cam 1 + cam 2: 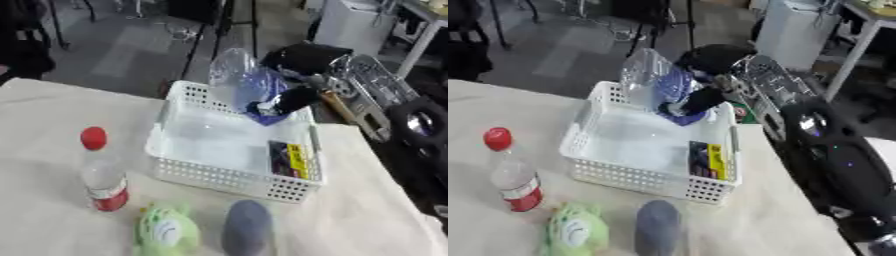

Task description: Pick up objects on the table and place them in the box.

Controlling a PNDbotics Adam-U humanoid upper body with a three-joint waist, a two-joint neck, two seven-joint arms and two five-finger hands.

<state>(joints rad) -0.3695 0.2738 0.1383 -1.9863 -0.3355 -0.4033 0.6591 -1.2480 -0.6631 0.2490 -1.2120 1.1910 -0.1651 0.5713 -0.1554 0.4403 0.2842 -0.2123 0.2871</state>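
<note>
Holding clear bottle (234, 75) over basket (229, 181), right hand (293, 99); labels unreadable.

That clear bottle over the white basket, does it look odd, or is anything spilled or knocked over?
Nothing is spilled. The right hand holds the clear bottle above the basket, not yet set inside. The other bottle stands upright on the table.
</note>
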